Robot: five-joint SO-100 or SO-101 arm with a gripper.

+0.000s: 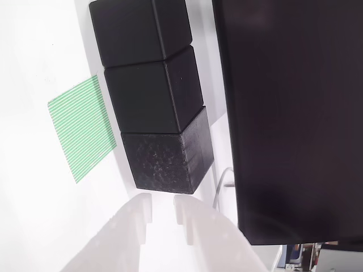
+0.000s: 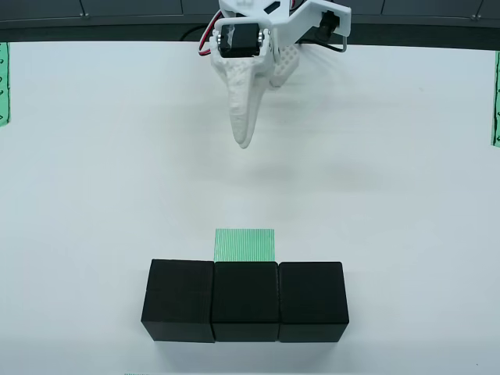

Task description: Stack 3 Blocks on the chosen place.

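Three black blocks stand touching in a row on the white table: left, middle, right. The chosen place, a small green-striped square, lies just behind the middle block and is bare. In the view that rides on the gripper the row runs up the picture: a rough-faced block nearest, then a smooth one and another, with the chosen place to their left. My white gripper hangs high near the table's back edge, far from the blocks. Its fingertips stand a narrow gap apart, holding nothing.
A large flat black panel fills the right of the gripper view, with a thin cable beside it. Narrow green striped bands sit at the table's left edge and right edge. White table stretches between gripper and blocks.
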